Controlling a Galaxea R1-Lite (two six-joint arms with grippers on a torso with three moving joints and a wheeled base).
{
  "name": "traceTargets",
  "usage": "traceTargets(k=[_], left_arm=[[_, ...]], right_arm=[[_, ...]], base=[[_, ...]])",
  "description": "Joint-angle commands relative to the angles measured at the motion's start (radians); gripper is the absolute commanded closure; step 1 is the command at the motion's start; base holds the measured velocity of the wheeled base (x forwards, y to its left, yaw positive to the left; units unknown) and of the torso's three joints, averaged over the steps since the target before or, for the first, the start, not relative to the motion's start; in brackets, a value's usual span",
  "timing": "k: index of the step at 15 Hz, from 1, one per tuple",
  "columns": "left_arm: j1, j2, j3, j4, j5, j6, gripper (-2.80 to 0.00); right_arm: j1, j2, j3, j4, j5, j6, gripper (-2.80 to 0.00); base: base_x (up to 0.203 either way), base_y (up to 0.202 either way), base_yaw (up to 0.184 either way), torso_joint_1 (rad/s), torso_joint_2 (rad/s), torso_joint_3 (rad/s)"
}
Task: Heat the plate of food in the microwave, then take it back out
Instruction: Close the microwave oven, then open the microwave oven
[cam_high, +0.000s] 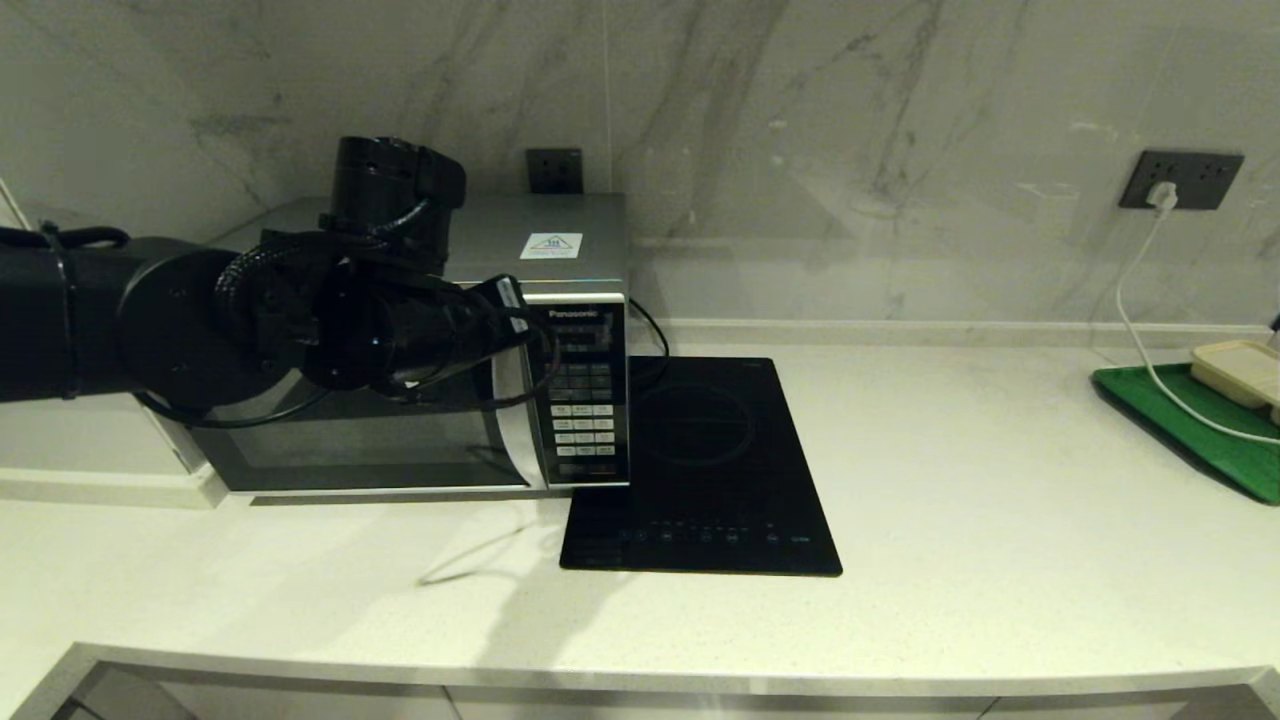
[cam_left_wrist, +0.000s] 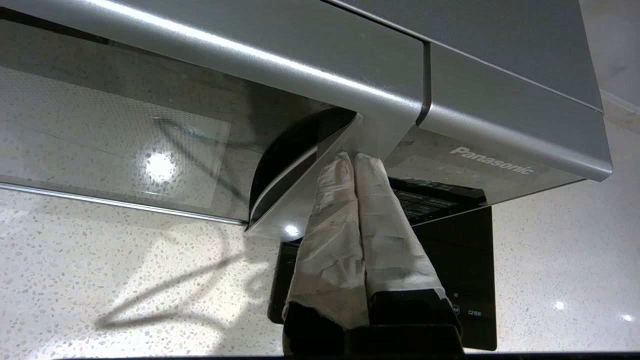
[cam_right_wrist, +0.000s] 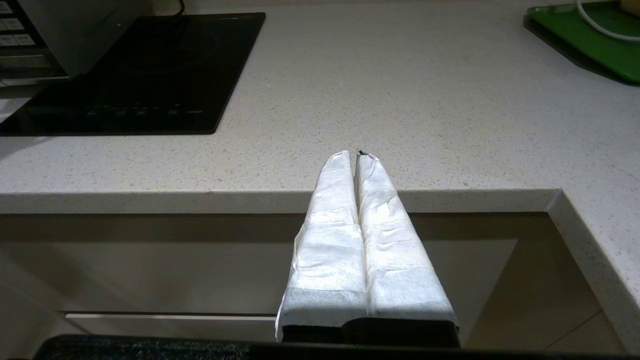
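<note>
The silver-grey Panasonic microwave (cam_high: 570, 230) stands at the back left of the counter, and its dark glass door looks closed. My left arm reaches across the door. My left gripper (cam_high: 505, 310) is shut, and its cloth-wrapped fingertips (cam_left_wrist: 345, 162) touch the top of the curved silver handle strip (cam_left_wrist: 280, 200), beside the button panel (cam_high: 585, 410). Nothing is between the fingers. The plate of food is out of view. My right gripper (cam_right_wrist: 356, 154) is shut and empty, parked low in front of the counter's front edge, outside the head view.
A flat black induction hob (cam_high: 700, 470) lies just right of the microwave. At the far right a green tray (cam_high: 1200, 430) carries a beige lidded box (cam_high: 1240, 370), and a white cable (cam_high: 1130, 310) runs down to it from a wall socket (cam_high: 1180, 180).
</note>
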Motion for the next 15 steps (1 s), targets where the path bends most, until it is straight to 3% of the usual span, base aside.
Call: traceTargets(k=[1, 5, 8, 10, 15], left_arm=[[-0.046, -0.065, 0.043, 0.02, -0.009, -0.004, 0.0], [-0.191, -0.228, 0.18, 0.207, -0.084, -0.008, 0.0], [-0.232, -0.26, 0.333, 0.174, -0.041, 0.0, 0.0], [-0.235, -0.261, 0.456, 0.042, -0.004, 0.072, 0.0], [-0.235, -0.131, 0.779, -0.59, 0.075, 0.46, 0.0]], right_arm=[[0.0, 0.0, 0.0, 0.001, -0.001, 0.001, 0.0], [0.0, 0.0, 0.0, 0.001, -0.001, 0.0, 0.0], [0.0, 0.0, 0.0, 0.001, -0.001, 0.001, 0.0], [0.0, 0.0, 0.0, 0.001, -0.001, 0.001, 0.0], [0.0, 0.0, 0.0, 0.001, -0.001, 0.001, 0.0]], base=[[0.0, 0.0, 0.0, 0.0, 0.0, 0.0], [0.0, 0.0, 0.0, 0.0, 0.0, 0.0], [0.0, 0.0, 0.0, 0.0, 0.0, 0.0], [0.0, 0.0, 0.0, 0.0, 0.0, 0.0], [0.0, 0.0, 0.0, 0.0, 0.0, 0.0]])
